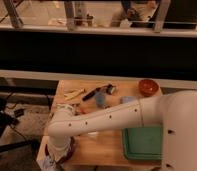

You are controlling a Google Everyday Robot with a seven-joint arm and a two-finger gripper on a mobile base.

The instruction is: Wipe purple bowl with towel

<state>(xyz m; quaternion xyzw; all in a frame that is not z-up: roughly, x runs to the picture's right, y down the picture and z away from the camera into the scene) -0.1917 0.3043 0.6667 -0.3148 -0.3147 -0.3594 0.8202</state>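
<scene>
The purple bowl (68,153) sits at the front left corner of the wooden table (104,150); only a dark sliver of its rim shows beside my arm. My white arm reaches from the right across the table and bends down over the bowl. My gripper (56,156) points down at the bowl's left side, mostly hidden by the wrist. A pale bit of towel (47,163) shows below the gripper at the table's corner.
A green tray (144,142) lies at the front right. A red bowl (148,86) stands at the back right. A blue cup (100,98), a black-handled tool (92,93) and yellow pieces (73,93) lie at the back. A dark ledge runs behind.
</scene>
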